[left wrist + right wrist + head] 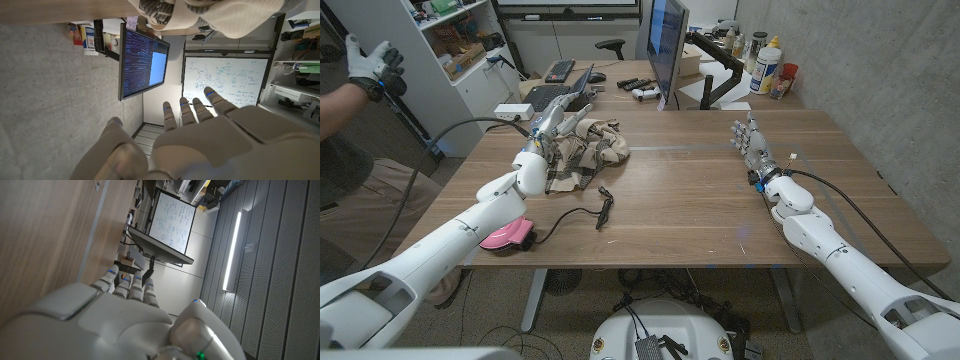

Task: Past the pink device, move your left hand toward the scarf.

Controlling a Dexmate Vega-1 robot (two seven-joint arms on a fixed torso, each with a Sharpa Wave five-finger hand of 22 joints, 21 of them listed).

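An office room with a monitor [667, 45] behind a wooden table [690, 190]. The left hand [552, 124] hovers above the scarf [590, 152] with fingers spread, holding nothing — seemingly poised over its target. The pink device [506, 236] lies closer to the robot, beside the forearm. The right hand [750, 145] waits empty, fingers apart — likely just parked

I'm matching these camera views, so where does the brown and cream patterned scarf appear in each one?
Head view: the brown and cream patterned scarf lies bunched on the wooden table, upper left of centre, under the left hand.
Left wrist view: it shows at the top edge, beyond that hand's fingers.
Right wrist view: I can't find the scarf.
Shared landmark: the computer monitor.
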